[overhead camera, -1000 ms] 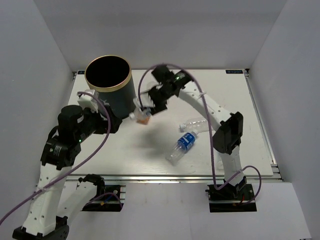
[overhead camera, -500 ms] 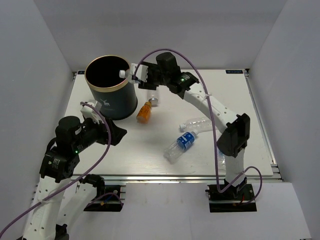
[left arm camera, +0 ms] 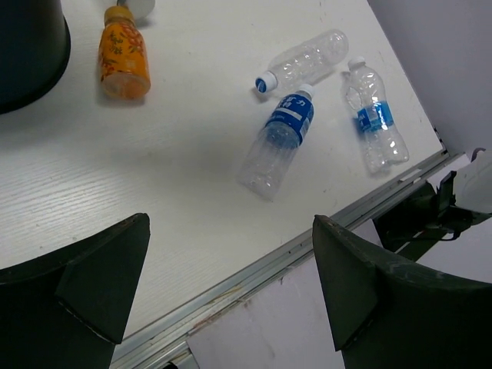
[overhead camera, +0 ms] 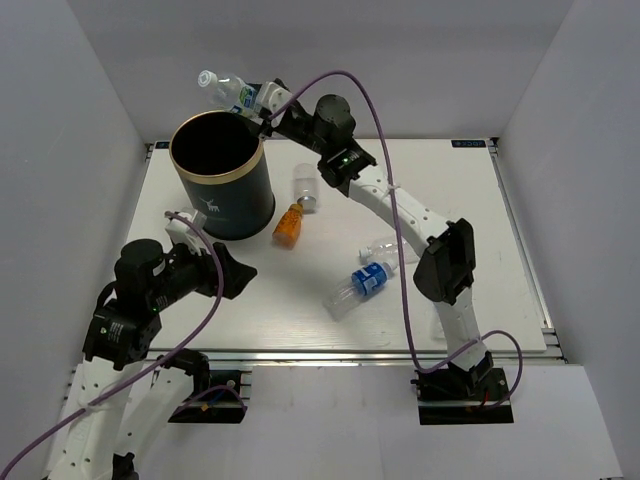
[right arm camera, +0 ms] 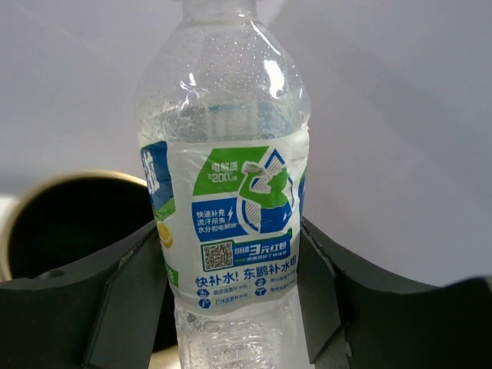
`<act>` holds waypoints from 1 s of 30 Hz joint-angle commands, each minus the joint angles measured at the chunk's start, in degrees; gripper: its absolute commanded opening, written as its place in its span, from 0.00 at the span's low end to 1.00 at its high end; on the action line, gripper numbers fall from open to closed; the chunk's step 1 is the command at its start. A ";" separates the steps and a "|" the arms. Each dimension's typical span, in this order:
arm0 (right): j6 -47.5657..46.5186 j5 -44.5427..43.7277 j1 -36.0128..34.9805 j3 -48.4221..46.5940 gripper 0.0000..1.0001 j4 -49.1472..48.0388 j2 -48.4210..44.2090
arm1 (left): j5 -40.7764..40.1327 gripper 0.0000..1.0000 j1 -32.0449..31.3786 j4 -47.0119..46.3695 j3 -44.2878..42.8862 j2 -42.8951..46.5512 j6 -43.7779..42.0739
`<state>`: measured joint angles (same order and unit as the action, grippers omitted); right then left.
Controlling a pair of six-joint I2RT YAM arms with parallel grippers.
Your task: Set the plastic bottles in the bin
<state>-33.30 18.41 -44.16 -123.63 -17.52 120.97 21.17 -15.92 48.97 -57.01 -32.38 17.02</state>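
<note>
Top external view: the right gripper (overhead camera: 258,98) is raised in the upper left of the frame, its two fingers clamped on the sides of a labelled bottle (overhead camera: 228,88). That bottle is held in the air, tilted, with its white cap pointing to the upper left, above and just beyond the far rim of the bin (overhead camera: 240,205). The bin stands upright on the white table (overhead camera: 500,250), left of centre, its black inside open to the camera.

Four bottles lie on the table in this view. An orange bottle (overhead camera: 288,225) lies just right of the bin's base. A small clear bottle (overhead camera: 305,188) lies just above it. A plain clear bottle (overhead camera: 385,247) and a blue-label bottle (overhead camera: 362,288) lie close together right of centre, beside the right arm.

Left wrist view: the left gripper (left arm camera: 231,221) hangs over the near table edge with its jaws wide apart and nothing between them. A second blue-label bottle (left arm camera: 377,123) shows at the right of the frame, near the table's edge.

Right wrist view: the held bottle fills the centre, its green and blue label facing the camera, a dark finger pressed to each side. The bin's gold rim appears at the lower left, behind the bottle.
</note>
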 commanded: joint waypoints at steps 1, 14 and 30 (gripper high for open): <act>13.22 7.07 -0.57 -2.04 0.11 -14.73 3.56 | 2.56 0.96 -0.07 -1.24 0.50 -0.75 0.30; 22.75 7.61 -1.72 -6.98 0.90 -15.26 13.68 | 5.02 1.00 0.45 -0.63 0.50 -3.21 -1.54; 18.26 -13.75 12.14 2.69 0.00 12.83 -9.42 | 16.71 0.95 -3.84 -22.93 6.03 -20.34 -3.49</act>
<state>-15.57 14.92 -38.39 -122.17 -16.19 119.59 32.91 -17.39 34.65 -52.84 -49.91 13.39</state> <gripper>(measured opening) 0.106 0.957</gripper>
